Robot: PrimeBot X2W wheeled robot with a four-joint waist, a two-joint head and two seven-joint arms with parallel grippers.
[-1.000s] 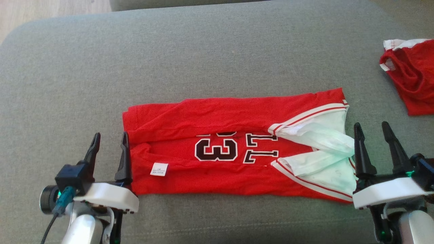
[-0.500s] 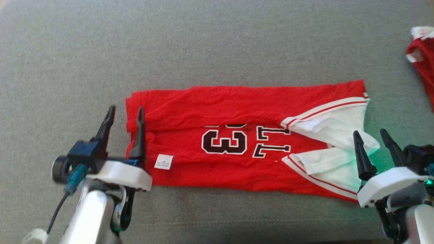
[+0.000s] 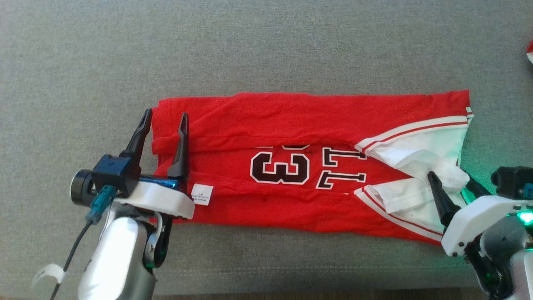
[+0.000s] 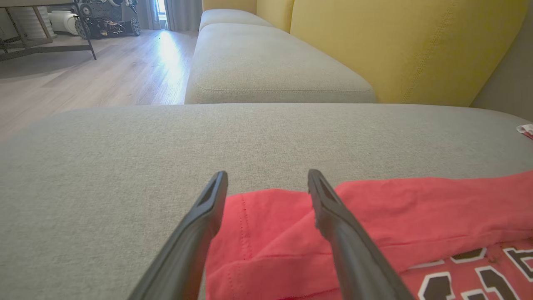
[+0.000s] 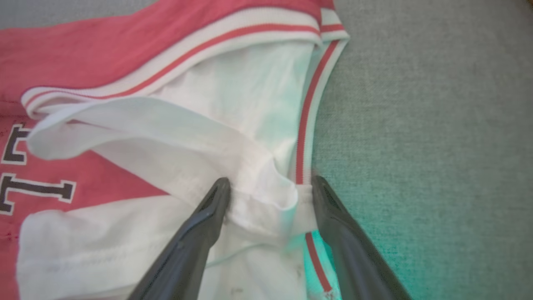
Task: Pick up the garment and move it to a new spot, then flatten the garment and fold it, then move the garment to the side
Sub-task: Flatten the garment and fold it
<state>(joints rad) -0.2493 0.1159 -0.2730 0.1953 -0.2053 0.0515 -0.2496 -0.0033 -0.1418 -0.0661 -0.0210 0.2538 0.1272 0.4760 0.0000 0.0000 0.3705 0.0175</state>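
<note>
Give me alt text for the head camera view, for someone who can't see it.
A red jersey with a black number 3, folded into a long strip, lies on a grey cushion. The left gripper is open over its red left end; the right gripper is open at its white right end.

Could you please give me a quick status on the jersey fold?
Left gripper open over plain end of jersey; right gripper open, straddling a white fold. Jersey folded lengthwise on grey cushion. Other red cloth far right, apart.
</note>
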